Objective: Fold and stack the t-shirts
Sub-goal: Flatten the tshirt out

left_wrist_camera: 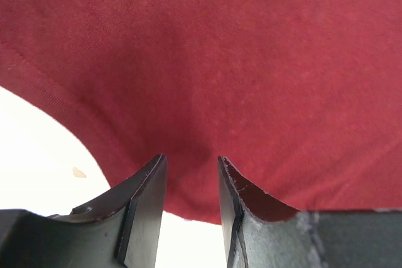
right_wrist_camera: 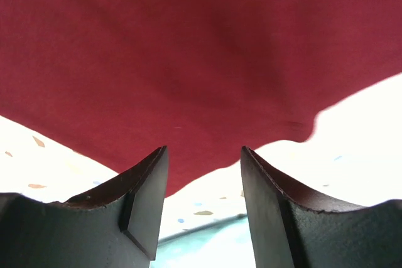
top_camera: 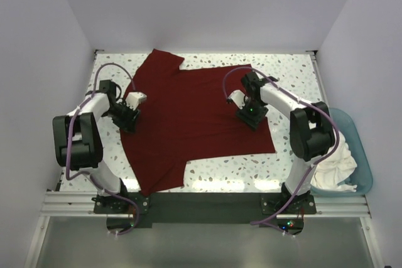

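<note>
Maroon t-shirt spread flat, an arm at each side.
Left gripper: jaws parted, the shirt's edge lying between and ahead of its fingertips. Right gripper: jaws parted, shirt hem just ahead, bare table to its right.

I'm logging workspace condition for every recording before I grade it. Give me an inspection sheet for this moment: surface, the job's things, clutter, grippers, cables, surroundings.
surface: speckled white table, brightly lit, no spills seen.
job's things: maroon t-shirt spread flat and unfolded; white garment bunched in the light blue tub, off the table's right edge.
clutter: nothing seen.
grippers: left gripper at the shirt's left edge, jaws apart, cloth showing in the gap; right gripper at the shirt's right edge, jaws apart, table showing between them.
cables: purple cables loop along both arms, clear of the shirt.
surroundings: plain white walls on three sides.
</note>
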`<control>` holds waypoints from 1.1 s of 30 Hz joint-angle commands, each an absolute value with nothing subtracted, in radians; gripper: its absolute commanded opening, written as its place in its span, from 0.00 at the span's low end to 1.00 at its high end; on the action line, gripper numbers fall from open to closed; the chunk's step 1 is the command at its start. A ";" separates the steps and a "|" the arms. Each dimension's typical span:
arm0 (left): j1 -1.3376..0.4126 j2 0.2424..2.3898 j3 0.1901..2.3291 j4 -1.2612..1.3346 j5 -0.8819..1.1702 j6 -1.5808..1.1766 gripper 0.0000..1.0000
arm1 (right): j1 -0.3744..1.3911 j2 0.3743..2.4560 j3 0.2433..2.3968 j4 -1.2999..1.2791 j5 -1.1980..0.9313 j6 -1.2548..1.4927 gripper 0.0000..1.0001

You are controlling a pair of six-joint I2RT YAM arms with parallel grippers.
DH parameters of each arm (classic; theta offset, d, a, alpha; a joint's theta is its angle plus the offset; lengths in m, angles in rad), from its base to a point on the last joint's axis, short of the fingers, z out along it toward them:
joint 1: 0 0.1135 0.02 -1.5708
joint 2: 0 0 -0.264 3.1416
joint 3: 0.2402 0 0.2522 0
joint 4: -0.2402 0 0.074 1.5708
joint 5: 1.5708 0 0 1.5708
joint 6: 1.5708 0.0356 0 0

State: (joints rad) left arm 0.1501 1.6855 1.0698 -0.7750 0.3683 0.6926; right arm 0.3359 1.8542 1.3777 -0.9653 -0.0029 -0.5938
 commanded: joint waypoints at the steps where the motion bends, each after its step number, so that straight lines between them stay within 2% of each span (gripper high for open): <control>1: 0.156 1.722 1.094 -0.706 0.365 0.640 0.42 | 0.357 1.836 1.306 -0.943 -0.011 -0.568 0.52; 6: 0.156 1.772 1.083 -0.692 0.312 0.644 0.41 | 0.370 1.830 1.204 -0.891 0.012 -0.569 0.51; 14: 0.167 1.666 0.941 -0.706 0.250 0.716 0.41 | 0.463 1.738 0.970 -0.865 0.003 -0.560 0.50; 17: 0.169 1.626 0.939 -0.744 0.253 0.735 0.41 | 0.514 1.678 0.974 -0.920 -0.073 -0.520 0.52; 22: 0.169 1.591 1.084 -0.856 0.394 0.738 0.45 | 0.483 1.591 1.168 -1.002 -0.098 -0.511 0.60; 24: 0.169 1.621 1.231 -0.864 0.473 0.694 0.49 | 0.427 1.594 1.245 -1.003 -0.097 -0.526 0.62; 30: 0.166 1.826 1.619 -0.756 0.577 0.509 0.61 | 0.305 1.779 1.564 -0.931 -0.092 -0.554 0.62; 33: 0.164 1.978 1.802 -0.668 0.581 0.399 0.62 | 0.260 1.914 1.730 -0.856 -0.071 -0.510 0.62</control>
State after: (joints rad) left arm 0.1623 1.8362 1.6905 -0.7620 0.5190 0.5407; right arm 0.2939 1.7927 1.6337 -0.9325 -0.0879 -0.5407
